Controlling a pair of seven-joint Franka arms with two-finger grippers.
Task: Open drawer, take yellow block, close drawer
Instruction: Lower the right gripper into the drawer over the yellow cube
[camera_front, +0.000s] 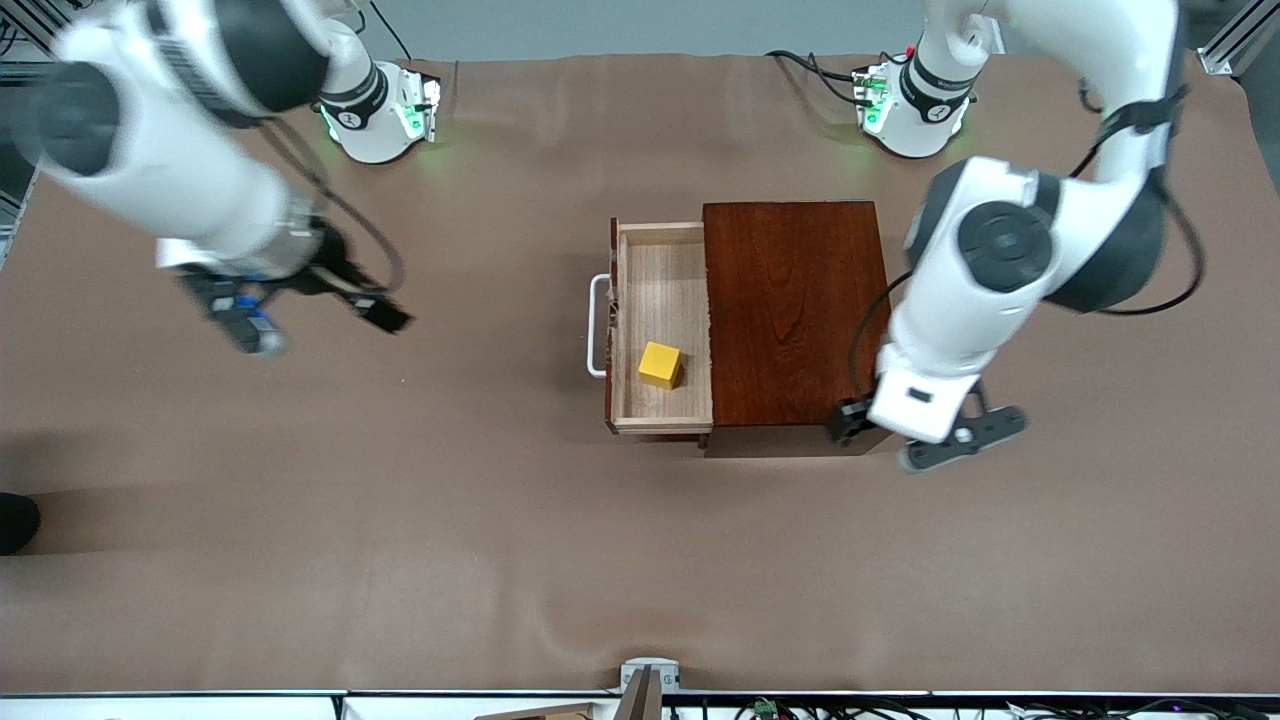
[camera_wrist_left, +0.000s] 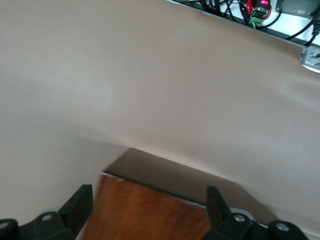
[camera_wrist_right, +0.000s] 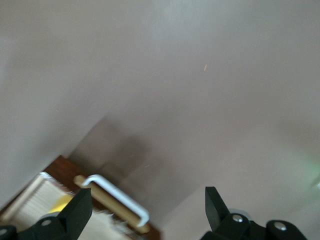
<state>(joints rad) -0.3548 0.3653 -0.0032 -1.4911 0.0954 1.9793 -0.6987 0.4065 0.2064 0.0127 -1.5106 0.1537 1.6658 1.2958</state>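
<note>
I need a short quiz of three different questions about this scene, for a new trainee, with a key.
1. True or false: the wide shallow drawer of the glossy dark reddish-brown wooden box is pulled out.
2. Where is the small bright yellow block? A) on top of the box; B) inside the drawer; C) in the right tool.
3. Fill in: the left tool hangs at the box corner nearest the front camera, its fingers ____.

Key:
1. True; its pale wood floor and white U-shaped bar handle are exposed.
2. B; the right tool is open and holds nothing, over bare table toward the right arm's end.
3. Open.
</note>
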